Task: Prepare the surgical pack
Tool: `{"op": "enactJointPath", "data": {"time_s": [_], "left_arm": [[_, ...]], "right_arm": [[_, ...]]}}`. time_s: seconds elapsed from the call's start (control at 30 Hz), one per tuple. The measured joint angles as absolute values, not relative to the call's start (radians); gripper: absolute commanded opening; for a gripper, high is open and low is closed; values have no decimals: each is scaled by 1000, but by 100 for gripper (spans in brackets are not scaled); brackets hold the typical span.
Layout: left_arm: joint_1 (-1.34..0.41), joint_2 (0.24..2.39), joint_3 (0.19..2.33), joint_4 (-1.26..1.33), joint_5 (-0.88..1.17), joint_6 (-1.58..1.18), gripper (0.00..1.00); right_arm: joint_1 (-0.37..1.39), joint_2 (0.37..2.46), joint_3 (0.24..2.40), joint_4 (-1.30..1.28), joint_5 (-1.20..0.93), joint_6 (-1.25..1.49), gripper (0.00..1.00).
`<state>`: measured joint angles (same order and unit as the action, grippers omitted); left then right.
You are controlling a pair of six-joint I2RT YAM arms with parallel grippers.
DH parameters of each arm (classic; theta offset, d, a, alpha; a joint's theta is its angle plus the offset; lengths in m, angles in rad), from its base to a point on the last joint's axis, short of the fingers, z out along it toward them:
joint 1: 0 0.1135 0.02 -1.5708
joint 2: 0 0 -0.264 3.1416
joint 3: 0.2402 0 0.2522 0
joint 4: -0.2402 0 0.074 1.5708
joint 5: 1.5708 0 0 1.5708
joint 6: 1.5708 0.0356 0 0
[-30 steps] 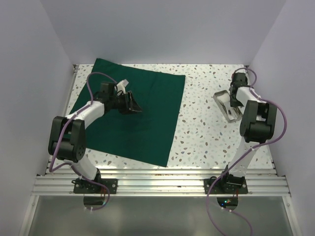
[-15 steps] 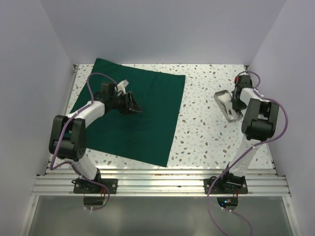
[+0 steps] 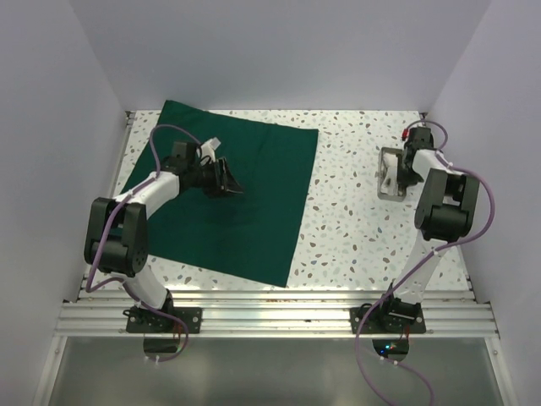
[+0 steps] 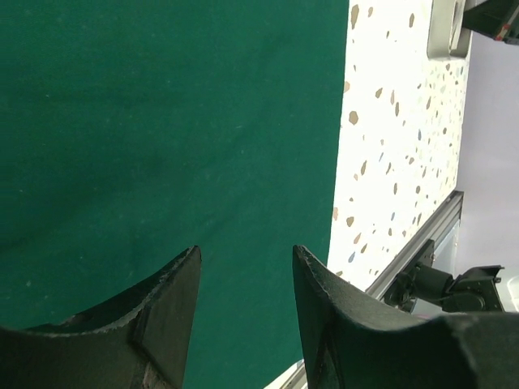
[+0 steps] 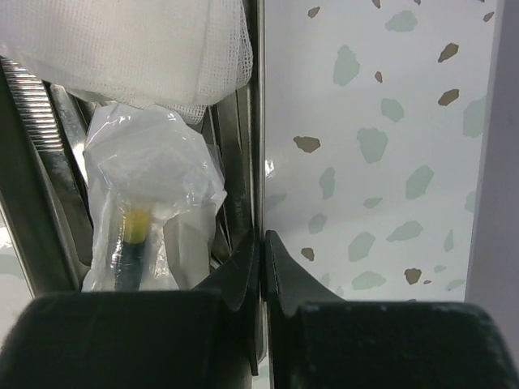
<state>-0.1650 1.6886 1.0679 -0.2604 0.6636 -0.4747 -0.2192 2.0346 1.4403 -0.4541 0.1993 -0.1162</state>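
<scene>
The dark green drape (image 3: 228, 190) lies flat on the left half of the table and fills most of the left wrist view (image 4: 162, 121). My left gripper (image 3: 226, 179) hovers over its middle, open and empty (image 4: 246, 259). My right gripper (image 3: 404, 173) is shut on the rim of the metal tray (image 3: 389, 178) at the right; in the right wrist view the jaws (image 5: 262, 243) pinch the tray's side wall (image 5: 253, 121). The tray holds white gauze (image 5: 122, 40), a plastic-wrapped item with a yellow part (image 5: 146, 194) and steel instruments (image 5: 40, 121).
The speckled tabletop (image 3: 347, 211) lies bare between drape and tray. Pale grey walls close in left, right and back. An aluminium rail (image 3: 270, 313) runs along the near edge. The right wall is close beside the tray.
My right gripper has turned and shifted the tray: it was angled and lower, now it stands straighter and slightly farther back. The left arm has hardly moved.
</scene>
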Motion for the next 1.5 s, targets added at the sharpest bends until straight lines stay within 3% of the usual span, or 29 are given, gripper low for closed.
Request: {"op": "enactJointPath", "data": {"time_s": [0.47,0.77,1.0,1.2,1.4,1.5], "left_arm": [[-54,1691,1122,-489,457,-449,54],[-24,1659,1122,-575,302,-453,55],[28,1579,1111,-618,190,-471,56],[77,1551,1067,-630,147,-487,55],[111,1562,1023,-649,117,-506,40],[116,1594,1025,-654,89,-516,38]], "right_arm": [[-125,1845,1399,-617,170,58,0],[200,1802,1464,-676,134,151,0],[497,1971,1680,-669,108,169,0],[639,2191,1875,-672,113,221,0],[736,2410,2155,-683,120,261,0],[767,2458,2221,-681,110,279,0]]}}
